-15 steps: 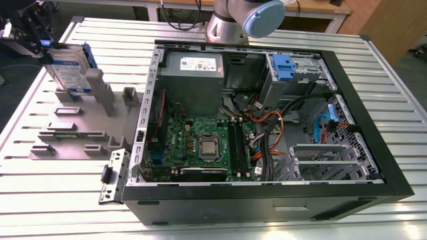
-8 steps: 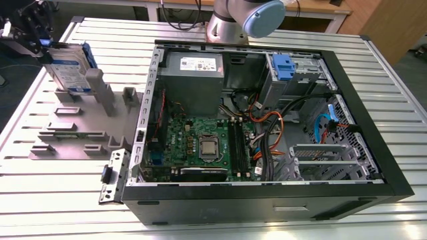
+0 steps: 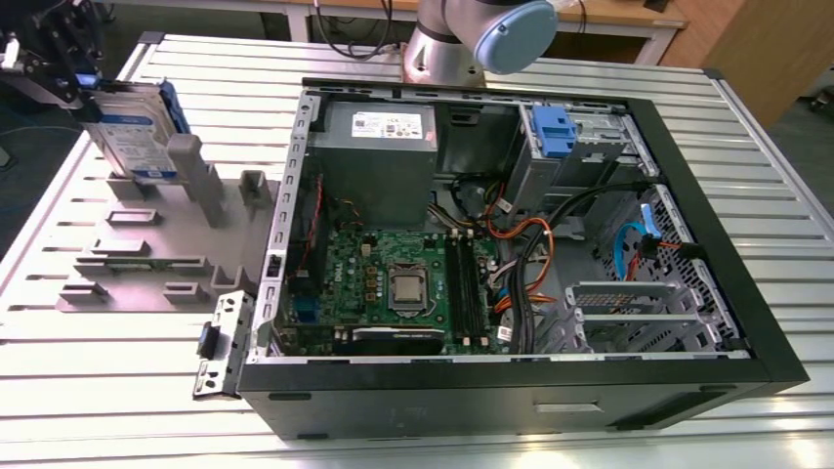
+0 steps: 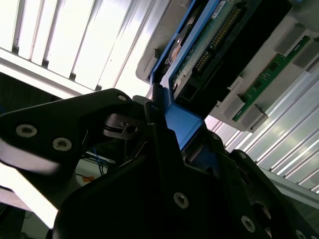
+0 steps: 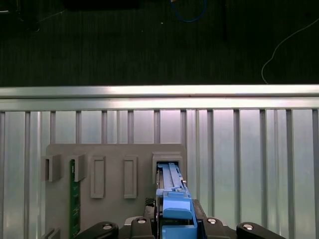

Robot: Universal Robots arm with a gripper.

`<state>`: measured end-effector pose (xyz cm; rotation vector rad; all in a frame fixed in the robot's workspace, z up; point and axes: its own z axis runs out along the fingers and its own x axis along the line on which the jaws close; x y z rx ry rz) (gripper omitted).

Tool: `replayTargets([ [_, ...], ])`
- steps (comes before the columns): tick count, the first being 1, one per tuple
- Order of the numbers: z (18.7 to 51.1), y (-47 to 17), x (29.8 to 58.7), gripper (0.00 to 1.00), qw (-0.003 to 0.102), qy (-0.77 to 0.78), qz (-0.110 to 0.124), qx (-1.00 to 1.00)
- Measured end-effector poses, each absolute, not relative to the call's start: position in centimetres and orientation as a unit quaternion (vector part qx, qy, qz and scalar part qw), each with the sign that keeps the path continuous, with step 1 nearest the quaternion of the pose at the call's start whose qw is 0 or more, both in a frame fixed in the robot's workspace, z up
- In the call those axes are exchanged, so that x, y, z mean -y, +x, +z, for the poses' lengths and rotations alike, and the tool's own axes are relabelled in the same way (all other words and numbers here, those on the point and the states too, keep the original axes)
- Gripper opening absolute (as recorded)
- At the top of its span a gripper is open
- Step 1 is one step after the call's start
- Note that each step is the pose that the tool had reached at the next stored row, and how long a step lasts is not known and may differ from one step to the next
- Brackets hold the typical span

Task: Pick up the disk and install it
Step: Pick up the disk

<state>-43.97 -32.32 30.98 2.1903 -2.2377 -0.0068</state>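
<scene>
Over at the exterior view's left edge, the gripper (image 3: 81, 88) is hanging above a grey holder (image 3: 144, 244) and gripping the top of the disk (image 3: 131, 132). The disk is standing on edge at the holder's far end, its labelled face turned toward the camera. The holder is lying flat on the slatted table (image 3: 391, 430), just beside the open case (image 3: 729, 293), and the arm (image 3: 470, 39) is rising behind that case. Inside, a motherboard (image 3: 391, 278) is showing, and a blue latch (image 3: 554, 132) is sitting in the bay at the far corner. Moving to the second wrist view, the black fingers (image 4: 162, 154) are pressing on both sides of the disk's blue frame (image 4: 182, 119), with no gap that I can make out. The disk (image 4: 199, 57) is showing its green circuit side, and a second board (image 4: 269, 69) is standing just beyond it. Looking through the first wrist view, I am seeing the disk (image 5: 172, 184) edge on, its far end reaching into a raised slot of the holder (image 5: 114, 154); whether it is fully seated I cannot tell. The gripper (image 5: 174, 224) is clamping the frame between two fingers (image 5: 202, 221), and the board (image 5: 75, 199) is standing in another slot, well apart from the disk.
</scene>
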Motion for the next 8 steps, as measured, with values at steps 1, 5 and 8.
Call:
replayTargets([
  [1, 31.02, -43.97, 32.31, 0.36, 0.005, 0.699, -0.002, 0.715],
  [5, 31.17, -43.96, 32.31, 0.36, 0.005, 0.699, -0.002, 0.715],
  [8, 31.22, -43.97, 32.31, 0.36, 0.005, 0.700, -0.002, 0.715],
])
